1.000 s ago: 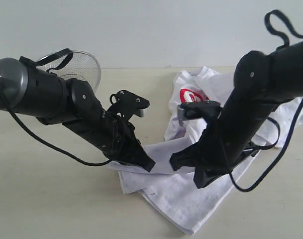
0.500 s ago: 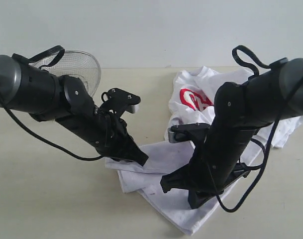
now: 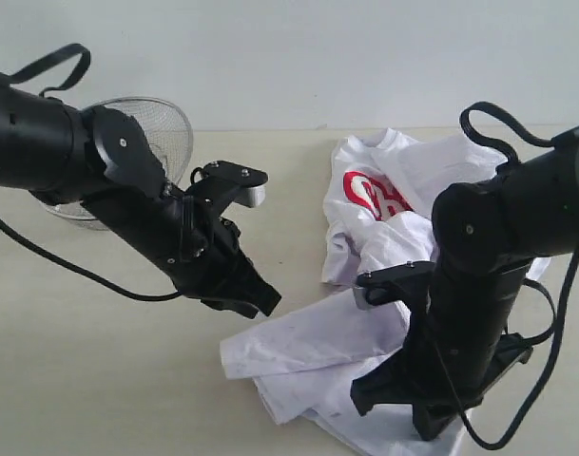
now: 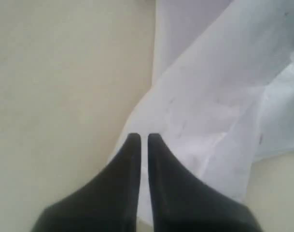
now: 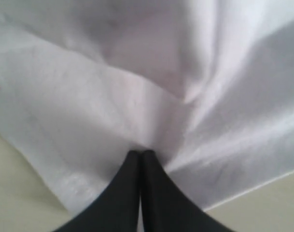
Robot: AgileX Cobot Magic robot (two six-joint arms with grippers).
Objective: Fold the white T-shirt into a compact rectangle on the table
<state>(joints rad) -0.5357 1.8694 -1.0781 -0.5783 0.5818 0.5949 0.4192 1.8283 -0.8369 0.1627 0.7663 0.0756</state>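
White T-shirt [image 3: 308,347] dragged nearer — soft, rumpled folds.

A plain, pale grey-white wall [image 3: 299,57] runs across the exterior view from 10 to 2 o'clock, bare and evenly lit. Below it, a wide, matte, pale beige table [image 3: 70,380] fills the rest. At 10 o'clock, a round wire-mesh basket [image 3: 165,128] stands on the table near the wall. The light is soft and the shadows are faint.
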